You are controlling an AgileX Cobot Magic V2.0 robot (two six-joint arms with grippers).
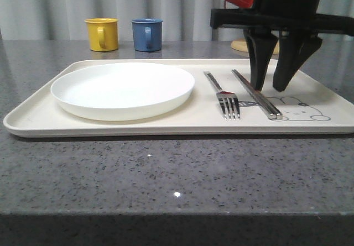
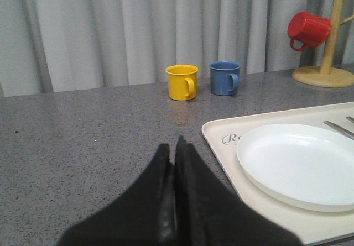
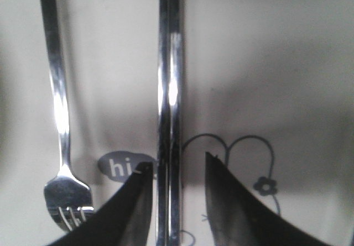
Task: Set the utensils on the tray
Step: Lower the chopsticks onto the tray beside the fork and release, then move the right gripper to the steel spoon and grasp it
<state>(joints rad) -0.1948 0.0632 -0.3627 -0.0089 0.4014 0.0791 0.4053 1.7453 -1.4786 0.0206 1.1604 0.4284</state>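
Front view shows my right tool [image 1: 274, 85] low over the right part of the tray [image 1: 38, 116], its fingers spread. The chopsticks [image 1: 256, 94] lie flat on the tray between fork [image 1: 223, 95] and rabbit drawing [image 1: 301, 106], and they run side by side, touching each other. In the right wrist view one finger [image 3: 130, 207] stands just beside the chopsticks [image 3: 168, 108] and the other finger is apart on the far side, so the pair sits in the gap but is not pinched. I judge that the tool is either releasing them or just above them; I cannot tell if the tips touch the tray. The fork [image 3: 60, 119] lies parallel, near, with tines toward me, which keeps the set tidy next to the plate [image 1: 121, 88].

My left tool [image 2: 172, 202] is pressed together, holding nothing, over the grey bench [image 2: 83, 130] beside the tray corner [image 2: 218, 132], out of the way. I see no spoon on the tray, so I judge the task is not finished.
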